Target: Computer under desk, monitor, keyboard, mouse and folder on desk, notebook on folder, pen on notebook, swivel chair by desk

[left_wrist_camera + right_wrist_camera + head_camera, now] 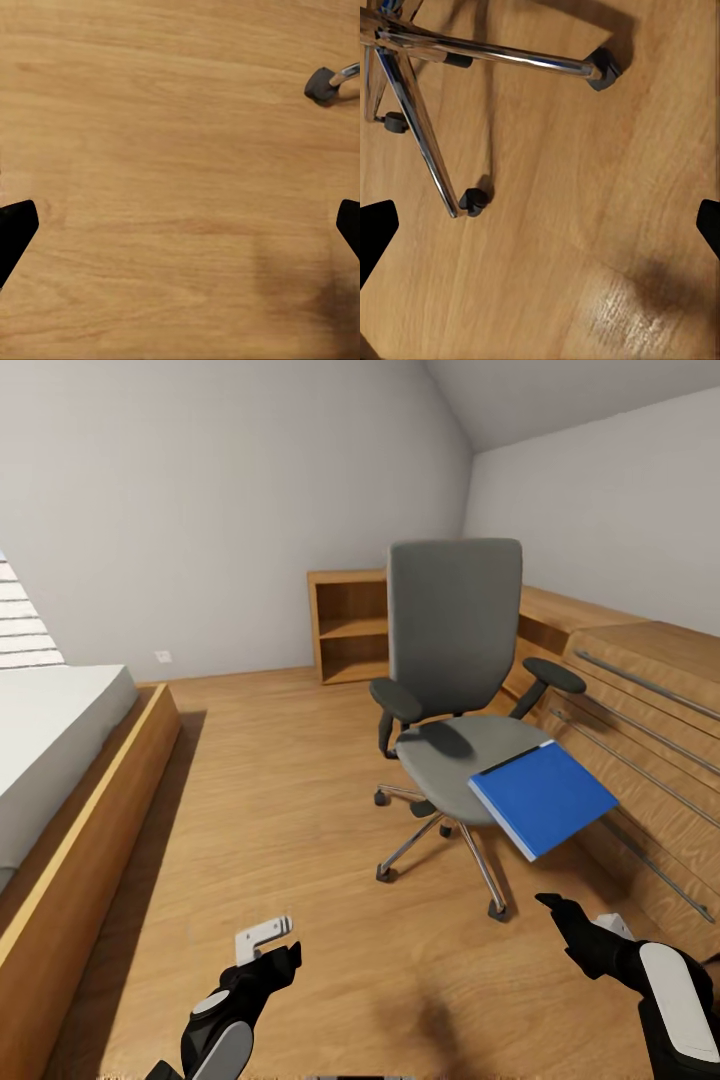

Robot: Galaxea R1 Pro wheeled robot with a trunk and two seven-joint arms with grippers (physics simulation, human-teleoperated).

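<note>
1. Left gripper [268, 952] low over bare wooden floor [280, 810], short of the swivel chair [455, 690] and off to its left; jaws spread wide, holding nothing, black fingertips [15, 229] at opposite edges of the left wrist view.
2. Right gripper [560, 915] also low, just short of the chair's chrome base [412, 82], toward its right side; jaws spread wide and empty, one dark fingertip [376, 225] at each edge of the right wrist view.
3. Beneath the right gripper, chrome spokes of the chair's base ending in black casters [474, 201] on the floor.
4. One caster [324, 85] of the chair at the edge of the left wrist view, well apart from the left fingertips.
5. Swivel chair upright mid-room, grey seat and tall grey back facing the robot, black armrests either side.
6. Blue folder [543, 797] flat on the front right part of the chair's seat, overhanging the seat edge.
7. Behind the chair, a light wooden open shelf unit [350, 625] against the wall.
8. Right of the chair, a long low wooden cabinet [640, 740] with metal rail handles.
9. Far left of the chair, a bed [60, 760] with white mattress in a wooden frame.
</note>
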